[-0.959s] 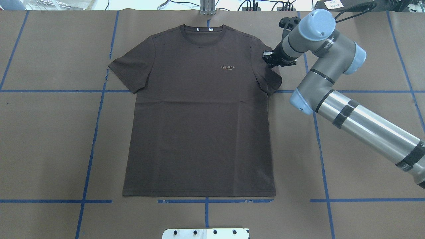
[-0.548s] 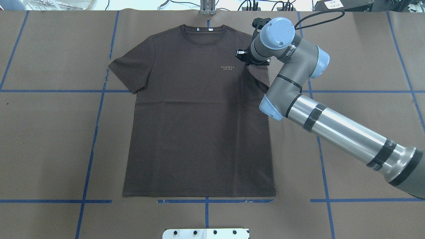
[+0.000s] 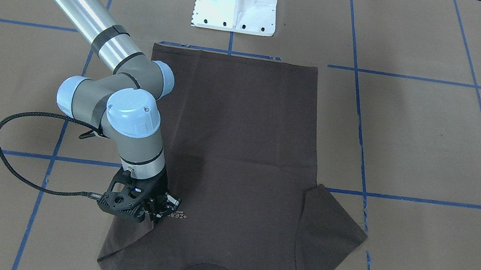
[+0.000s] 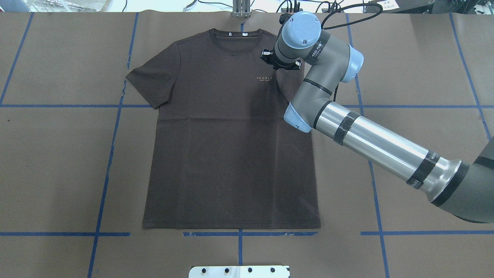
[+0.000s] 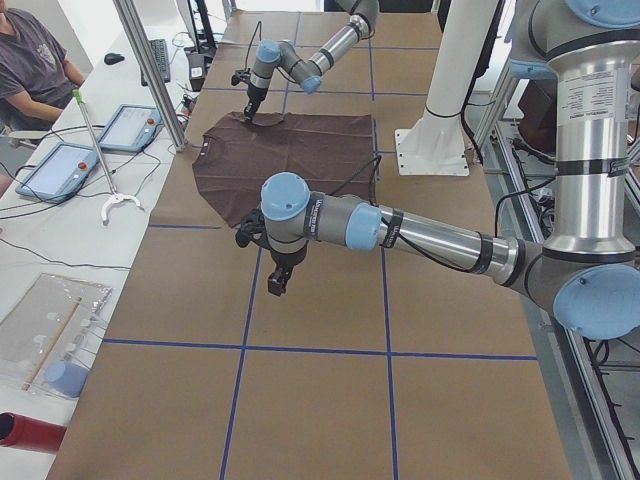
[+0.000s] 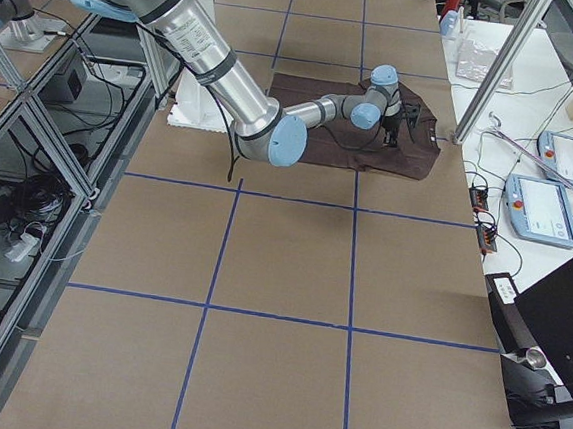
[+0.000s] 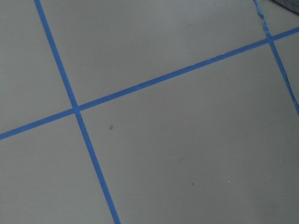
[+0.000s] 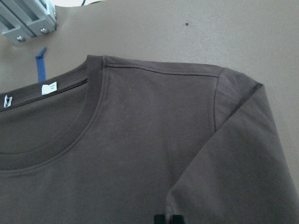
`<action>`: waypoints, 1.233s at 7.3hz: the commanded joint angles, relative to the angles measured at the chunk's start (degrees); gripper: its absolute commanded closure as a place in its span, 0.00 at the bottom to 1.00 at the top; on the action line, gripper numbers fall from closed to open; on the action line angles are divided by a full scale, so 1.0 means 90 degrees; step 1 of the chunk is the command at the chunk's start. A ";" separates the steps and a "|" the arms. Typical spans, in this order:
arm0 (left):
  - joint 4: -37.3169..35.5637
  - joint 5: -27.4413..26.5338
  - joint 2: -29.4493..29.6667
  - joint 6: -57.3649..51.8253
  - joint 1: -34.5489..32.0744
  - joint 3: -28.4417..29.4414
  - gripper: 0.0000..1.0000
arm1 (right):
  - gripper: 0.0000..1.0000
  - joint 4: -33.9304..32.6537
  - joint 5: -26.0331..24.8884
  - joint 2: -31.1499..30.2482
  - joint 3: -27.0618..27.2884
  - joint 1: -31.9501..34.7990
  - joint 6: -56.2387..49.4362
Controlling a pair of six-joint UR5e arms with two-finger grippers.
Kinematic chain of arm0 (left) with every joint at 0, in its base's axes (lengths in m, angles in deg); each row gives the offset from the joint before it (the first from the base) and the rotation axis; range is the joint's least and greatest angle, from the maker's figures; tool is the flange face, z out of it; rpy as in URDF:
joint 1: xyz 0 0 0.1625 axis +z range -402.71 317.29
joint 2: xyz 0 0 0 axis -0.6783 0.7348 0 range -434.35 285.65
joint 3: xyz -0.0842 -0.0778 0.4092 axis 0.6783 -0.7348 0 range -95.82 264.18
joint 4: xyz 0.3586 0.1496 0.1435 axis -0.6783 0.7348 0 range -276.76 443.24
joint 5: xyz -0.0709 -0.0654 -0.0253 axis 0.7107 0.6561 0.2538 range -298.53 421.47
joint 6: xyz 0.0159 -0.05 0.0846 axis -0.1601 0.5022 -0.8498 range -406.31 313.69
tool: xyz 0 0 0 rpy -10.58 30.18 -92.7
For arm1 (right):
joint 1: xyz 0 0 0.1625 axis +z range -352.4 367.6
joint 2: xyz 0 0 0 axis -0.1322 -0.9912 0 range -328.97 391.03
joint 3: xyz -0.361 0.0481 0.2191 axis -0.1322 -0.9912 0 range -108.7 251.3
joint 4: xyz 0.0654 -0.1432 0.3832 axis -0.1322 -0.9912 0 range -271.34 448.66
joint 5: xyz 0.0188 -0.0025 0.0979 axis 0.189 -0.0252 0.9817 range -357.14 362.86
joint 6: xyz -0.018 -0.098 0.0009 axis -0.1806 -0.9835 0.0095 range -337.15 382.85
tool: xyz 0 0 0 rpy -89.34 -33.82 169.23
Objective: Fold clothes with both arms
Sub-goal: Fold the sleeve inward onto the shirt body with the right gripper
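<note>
Where the left-end view took in a side bench, a clear tray (image 5: 95, 290) at lower left held a thin stick (image 5: 55, 345) and a pale blue item (image 5: 68, 378). Left gripper (image 5: 279, 283) hung over the table (image 4: 58, 162) near the spread sleeve (image 4: 152, 83), apart from it; its jaws were fully open. T-shirt (image 4: 231, 154) lay flat, front up, at frame centre, its hem (image 4: 231, 226) just short of the lower tape line (image 4: 61, 234), with brown paper wide on either side. Right gripper (image 3: 158, 214), upper centre-right, was clamped on the other sleeve, turned inward over the chest beside the lettering (image 4: 264, 78). Right arm (image 4: 378, 139) crossed the right half.
</note>
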 commanded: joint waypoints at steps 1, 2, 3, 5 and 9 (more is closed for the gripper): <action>0.0536 0.0011 0.0399 0.1873 0.0261 -0.0040 0.01 | 0.00 0.0011 0.0102 -0.0395 0.0736 0.0019 -0.0011; 0.0955 -0.0067 0.0914 0.3676 0.1037 -0.0011 0.01 | 0.00 -0.0009 0.0296 -0.0902 0.1428 0.0019 -0.0011; 0.1172 -0.0232 0.1509 0.4951 0.1944 0.0221 0.01 | 0.00 -0.0018 0.0569 -0.1351 0.2083 0.0038 0.0018; 0.1193 -0.1226 0.2846 0.6782 0.2992 0.0999 0.01 | 0.00 -0.0009 0.0863 -0.2425 0.3402 0.0155 -0.0001; 0.4038 -0.2679 0.4080 0.7688 0.3554 0.4609 0.15 | 0.00 0.0021 0.1421 -0.4137 0.5074 0.0449 -0.0050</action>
